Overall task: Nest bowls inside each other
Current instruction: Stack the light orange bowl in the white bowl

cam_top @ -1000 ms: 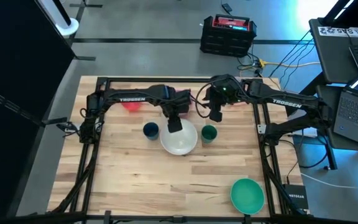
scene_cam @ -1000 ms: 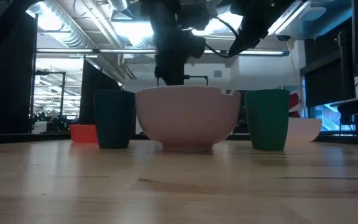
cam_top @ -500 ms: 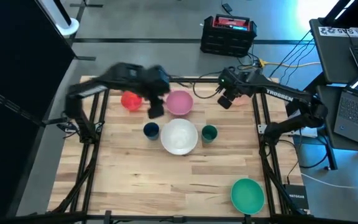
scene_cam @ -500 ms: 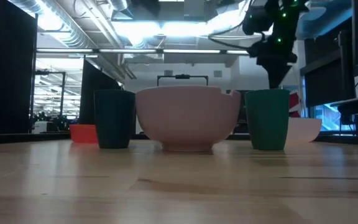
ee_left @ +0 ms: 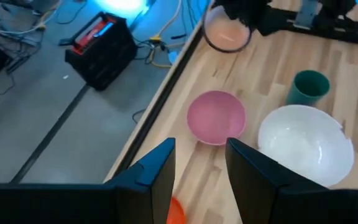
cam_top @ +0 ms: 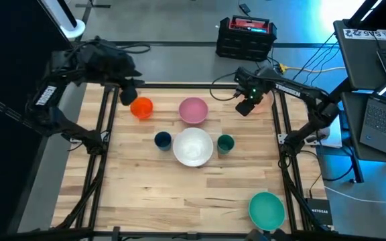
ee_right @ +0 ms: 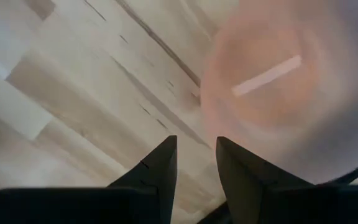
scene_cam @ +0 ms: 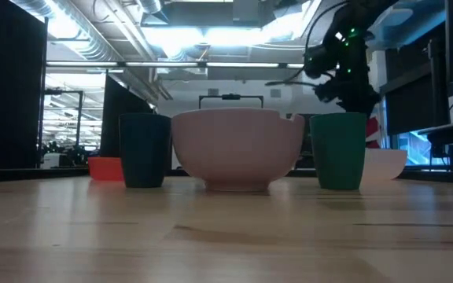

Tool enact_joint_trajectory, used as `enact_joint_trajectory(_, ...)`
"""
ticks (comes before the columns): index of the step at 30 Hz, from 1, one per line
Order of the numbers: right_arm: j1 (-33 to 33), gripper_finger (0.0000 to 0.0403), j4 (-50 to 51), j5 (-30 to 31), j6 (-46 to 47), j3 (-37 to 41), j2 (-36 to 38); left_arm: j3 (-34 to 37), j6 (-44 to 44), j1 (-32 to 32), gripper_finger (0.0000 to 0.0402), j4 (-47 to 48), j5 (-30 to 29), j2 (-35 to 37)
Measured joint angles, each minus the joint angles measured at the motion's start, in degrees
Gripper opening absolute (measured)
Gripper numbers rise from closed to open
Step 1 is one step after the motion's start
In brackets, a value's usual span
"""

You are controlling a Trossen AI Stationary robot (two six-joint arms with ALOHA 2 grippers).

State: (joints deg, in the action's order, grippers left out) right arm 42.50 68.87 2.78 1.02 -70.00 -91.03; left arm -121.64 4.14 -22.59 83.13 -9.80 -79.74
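Both arms have pulled back from the middle of the bench (cam_top: 179,194) since a second ago: the left gripper (cam_top: 127,96), which hung over the white bowl (cam_top: 193,146), now sits raised at the far left corner, fingers apart and empty. Just beside it lies the orange-red bowl (cam_top: 141,107); beyond that, the pink bowl (cam_top: 193,110).

The right gripper (cam_top: 245,107) hovers at the far right edge, its fingers a little apart with nothing between them, the translucent peach bowl (ee_right: 278,87) directly under it.

Nothing looks nested yet: the dark blue cup (cam_top: 163,140) and dark green cup (cam_top: 225,142) flank the white bowl, and the teal-green bowl (cam_top: 267,209) sits alone, well apart. All are smooth round plastic; the cups are straight-walled, the bowls shallow and curved.
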Motion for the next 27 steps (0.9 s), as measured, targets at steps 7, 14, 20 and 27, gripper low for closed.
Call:
enact_joint_trajectory(7, 0.0, 0.0097, -2.5, 1.9, -0.5, 0.7, -4.1, 0.2, 0.3, -1.2, 0.0124, 5.8, 0.1, 0.4)
enact_joint_trajectory(14, 0.3, 0.0096, -3.7, 4.5, -1.4, 0.8, -7.7, 0.2, 0.7, -1.2, 0.0124, 6.3, 0.1, 0.5)
enact_joint_trajectory(20, 1.3, 0.0095, -5.0, 4.9, -1.5, 0.8, -10.5, 0.3, 0.8, -1.2, 0.0124, 6.3, 0.1, 0.5)
enact_joint_trajectory(27, 1.8, 0.0033, -6.2, 3.3, -3.1, 0.9, -12.9, 0.3, 1.0, -1.2, 0.0124, 6.0, 0.2, 0.5)
